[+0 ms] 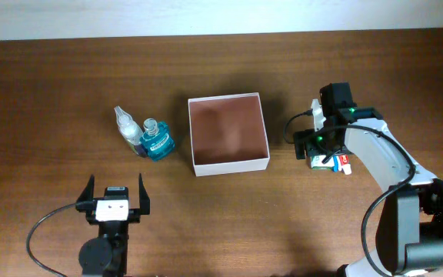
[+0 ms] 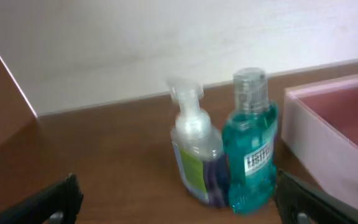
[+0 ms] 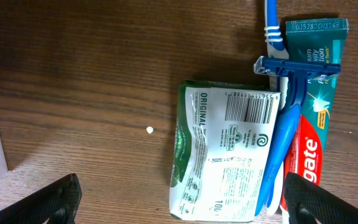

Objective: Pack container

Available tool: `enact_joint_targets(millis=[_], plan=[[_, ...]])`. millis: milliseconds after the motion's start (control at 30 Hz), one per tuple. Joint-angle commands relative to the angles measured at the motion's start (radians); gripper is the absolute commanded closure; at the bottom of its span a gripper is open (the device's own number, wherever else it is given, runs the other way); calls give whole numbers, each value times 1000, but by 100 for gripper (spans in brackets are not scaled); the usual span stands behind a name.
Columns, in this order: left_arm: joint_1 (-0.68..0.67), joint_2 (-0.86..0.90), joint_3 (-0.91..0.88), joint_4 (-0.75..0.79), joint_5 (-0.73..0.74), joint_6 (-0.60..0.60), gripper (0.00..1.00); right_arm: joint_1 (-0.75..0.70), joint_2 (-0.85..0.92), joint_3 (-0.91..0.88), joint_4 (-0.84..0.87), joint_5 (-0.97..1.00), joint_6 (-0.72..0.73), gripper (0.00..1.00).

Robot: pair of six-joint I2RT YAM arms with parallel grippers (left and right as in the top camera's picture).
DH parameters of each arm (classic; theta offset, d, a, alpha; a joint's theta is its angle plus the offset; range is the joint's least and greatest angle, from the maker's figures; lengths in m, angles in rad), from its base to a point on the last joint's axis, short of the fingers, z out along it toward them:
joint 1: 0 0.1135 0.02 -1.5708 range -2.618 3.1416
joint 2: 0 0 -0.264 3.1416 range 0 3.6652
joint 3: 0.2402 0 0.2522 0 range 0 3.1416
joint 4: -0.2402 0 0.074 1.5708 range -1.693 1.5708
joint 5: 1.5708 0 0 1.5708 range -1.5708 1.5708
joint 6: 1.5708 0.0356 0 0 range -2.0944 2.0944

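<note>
The container, a square shallow box with white walls and a reddish-brown inside, sits mid-table with nothing in it; its wall shows in the left wrist view. A clear pump bottle and a teal bottle stand left of it, also in the left wrist view. My left gripper is open and empty, near the front edge. My right gripper is open above a white-green packet, a blue razor and a toothpaste tube, right of the container.
A toothbrush lies beside the toothpaste tube. The brown wooden table runs to a pale wall at the back.
</note>
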Motion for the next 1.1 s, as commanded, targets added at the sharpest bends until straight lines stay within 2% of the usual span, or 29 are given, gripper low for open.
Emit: enact_joint_targets(millis=[0,133,333,767,1067], plan=[[8,-6,-1,113,36,15,1,5,2,19,0,-5,-3,1],[8,6,-1,164,52,15,1,5,2,19,1,-5,-3,1],[8,84,13,350,48,16,0,5,2,19,0,-5,-3,1],[8,266,21,240,49,15,0,5,2,19,0,-5,-3,1],[8,267,21,245,57,15,1,5,2,19,1,-5,-3,1]])
